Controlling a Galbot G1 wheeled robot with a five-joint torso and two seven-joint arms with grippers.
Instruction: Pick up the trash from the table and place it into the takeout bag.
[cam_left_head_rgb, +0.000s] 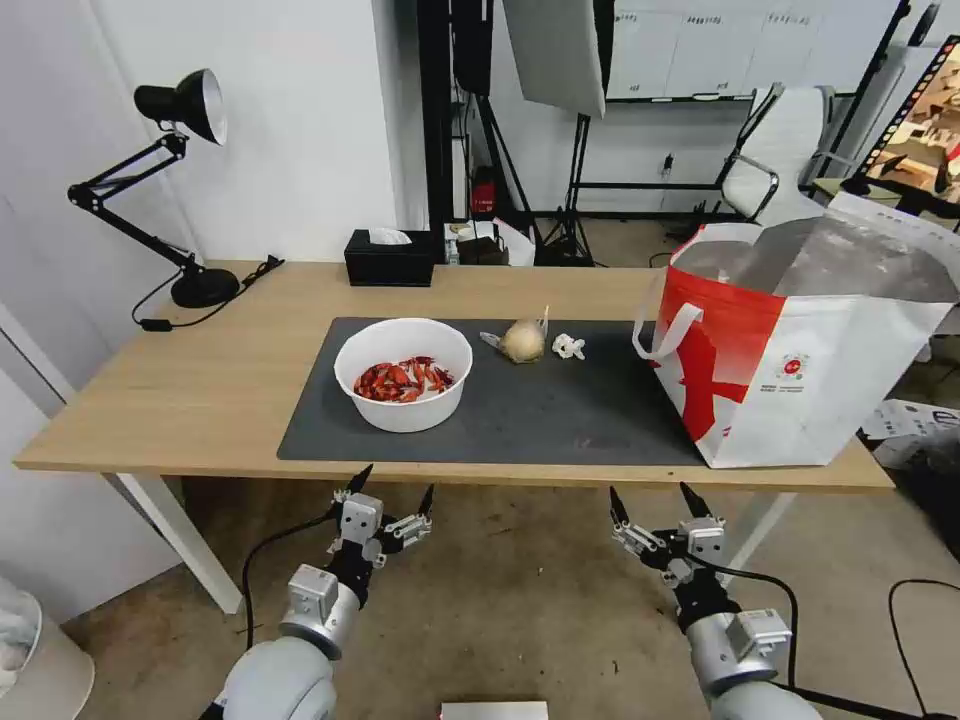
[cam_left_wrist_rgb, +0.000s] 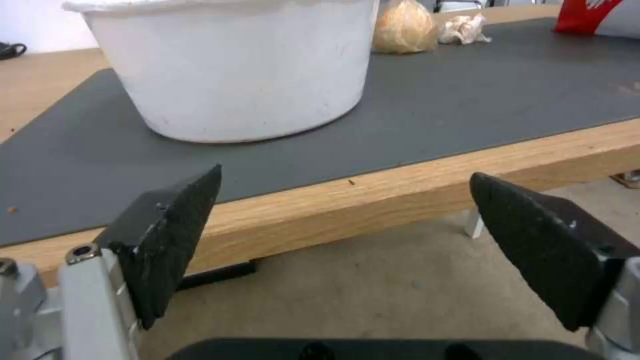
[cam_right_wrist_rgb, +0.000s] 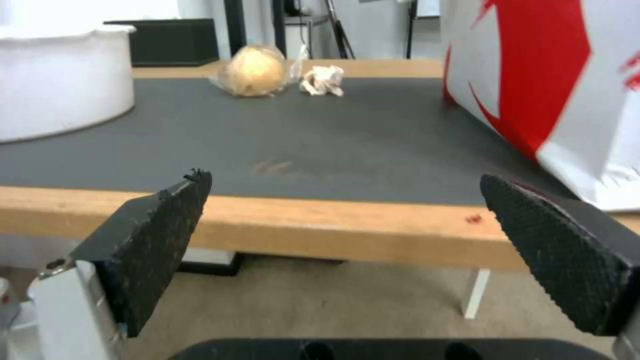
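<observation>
Even, bright room light from overhead; shadows under the white bowl (cam_left_head_rgb: 403, 372) and takeout bag (cam_left_head_rgb: 800, 350) are soft and short. The bag's foil lining glares faintly. The head view bows at its edges; both wrist views look soft, backgrounds blurred.

One bowl (cam_left_head_rgb: 403, 373), one ball (cam_left_head_rgb: 523, 341), one wad (cam_left_head_rgb: 568, 347), one bag (cam_left_head_rgb: 800, 350), two end effectors.

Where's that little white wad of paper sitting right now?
In the head view, the white wad lies on the grey mat, just right of the tan ball and left of the takeout bag.
</observation>
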